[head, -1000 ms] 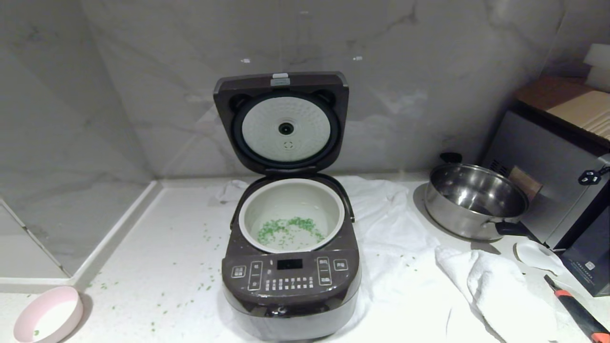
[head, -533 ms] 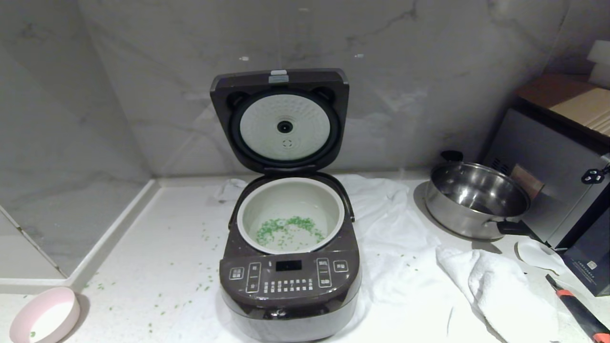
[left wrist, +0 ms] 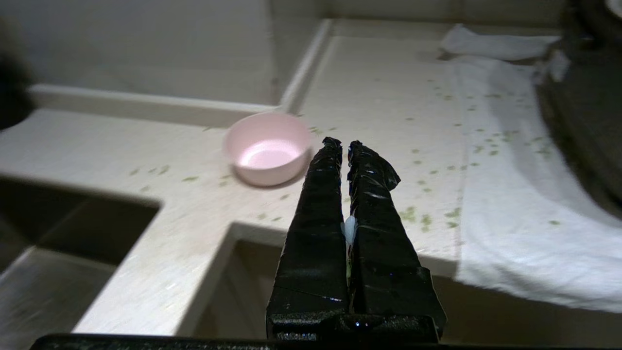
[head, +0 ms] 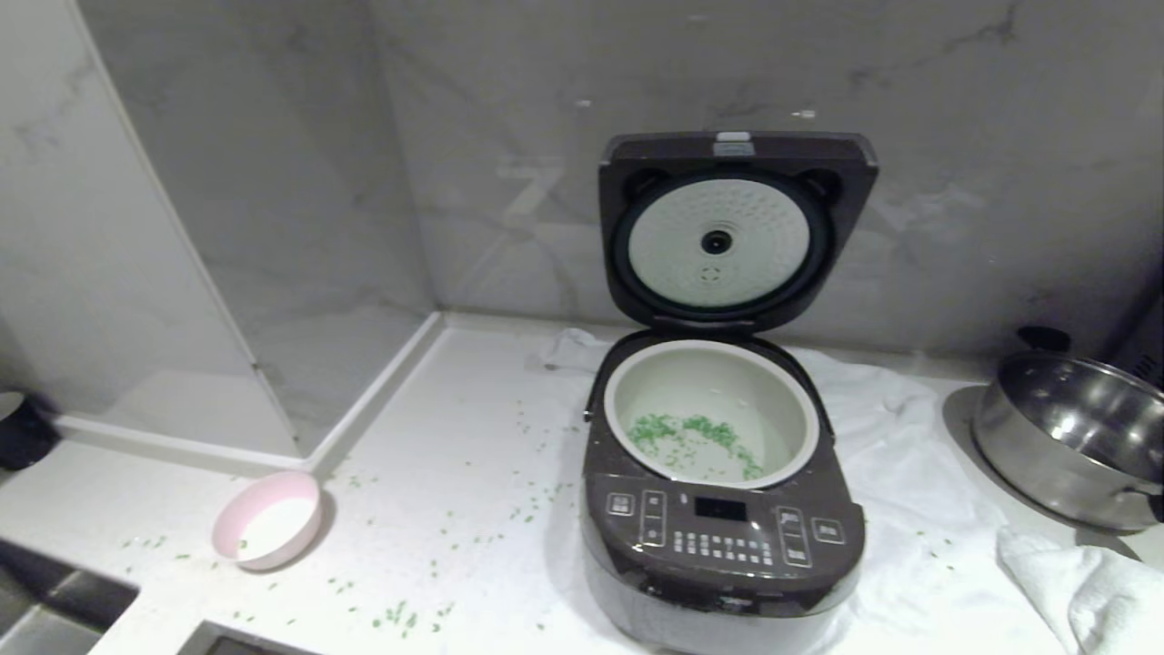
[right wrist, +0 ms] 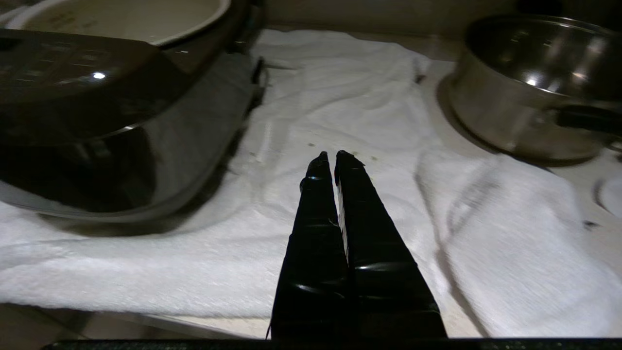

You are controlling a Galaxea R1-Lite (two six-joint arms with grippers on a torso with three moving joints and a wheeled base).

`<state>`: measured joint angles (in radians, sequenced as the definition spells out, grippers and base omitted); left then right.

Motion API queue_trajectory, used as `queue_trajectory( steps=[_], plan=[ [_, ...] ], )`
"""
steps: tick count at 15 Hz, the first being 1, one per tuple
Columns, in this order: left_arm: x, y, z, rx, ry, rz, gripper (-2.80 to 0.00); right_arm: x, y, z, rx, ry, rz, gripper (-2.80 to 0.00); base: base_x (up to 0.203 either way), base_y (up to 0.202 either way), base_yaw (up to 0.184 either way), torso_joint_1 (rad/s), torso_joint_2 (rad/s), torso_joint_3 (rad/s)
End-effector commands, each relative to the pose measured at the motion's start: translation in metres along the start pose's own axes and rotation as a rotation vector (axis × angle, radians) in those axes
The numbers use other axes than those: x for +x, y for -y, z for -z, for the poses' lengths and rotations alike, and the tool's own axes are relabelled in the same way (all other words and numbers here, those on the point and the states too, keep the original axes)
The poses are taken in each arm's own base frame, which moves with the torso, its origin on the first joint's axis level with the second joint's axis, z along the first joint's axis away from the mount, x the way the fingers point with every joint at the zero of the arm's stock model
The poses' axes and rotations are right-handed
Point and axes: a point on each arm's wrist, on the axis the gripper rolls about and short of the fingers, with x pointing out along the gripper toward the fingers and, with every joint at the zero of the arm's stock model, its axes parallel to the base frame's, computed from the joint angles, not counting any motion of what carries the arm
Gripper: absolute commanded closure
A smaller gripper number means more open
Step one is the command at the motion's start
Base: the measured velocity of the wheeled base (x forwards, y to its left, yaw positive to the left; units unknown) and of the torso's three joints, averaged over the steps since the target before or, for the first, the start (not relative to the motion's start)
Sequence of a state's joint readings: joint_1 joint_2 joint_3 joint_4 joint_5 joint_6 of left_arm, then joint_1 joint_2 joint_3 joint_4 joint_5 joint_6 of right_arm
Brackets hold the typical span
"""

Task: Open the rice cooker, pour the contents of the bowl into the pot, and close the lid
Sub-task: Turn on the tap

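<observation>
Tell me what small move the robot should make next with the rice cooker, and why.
Probably raise the right gripper toward the raised dark brown hinged lid to close it. The chopped green bits already lie in the pale round inner pot, the small pink bowl sits nearly empty on the counter, and the right gripper holds nothing.

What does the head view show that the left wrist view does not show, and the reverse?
Only the head view shows the raised lid, the pot with the green contents and a steel pan. Only the left wrist view shows the shut left gripper, above the counter's edge. Both show the pink bowl, the white towel and scattered green bits on the counter.
</observation>
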<state>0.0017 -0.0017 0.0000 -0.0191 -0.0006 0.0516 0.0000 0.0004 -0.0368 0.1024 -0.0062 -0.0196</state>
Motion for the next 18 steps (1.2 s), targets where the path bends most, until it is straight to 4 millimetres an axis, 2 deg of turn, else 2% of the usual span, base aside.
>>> queue_trajectory(
  steps=[1, 13, 18],
  plan=[
    [0.0005, 0.0001, 0.0016, 0.001, -0.006, 0.000, 0.00, 0.0000, 0.0000, 0.0000, 0.000, 0.000, 0.000, 0.00, -0.001, -0.004, 0.175, 0.006, 0.01, 0.002],
    [0.0005, 0.0001, 0.0016, 0.001, -0.006, 0.000, 0.00, -0.0002, 0.0000, -0.0003, 0.007, 0.002, 0.000, 0.00, -0.001, -0.007, 0.171, 0.001, 0.00, 0.004],
    [0.0005, 0.0001, 0.0016, 0.001, -0.006, 0.000, 0.00, 0.0000, 0.0000, 0.0000, 0.007, 0.000, 0.000, 0.00, -0.001, 0.000, 0.027, 0.001, 0.00, 0.000]
  ],
)
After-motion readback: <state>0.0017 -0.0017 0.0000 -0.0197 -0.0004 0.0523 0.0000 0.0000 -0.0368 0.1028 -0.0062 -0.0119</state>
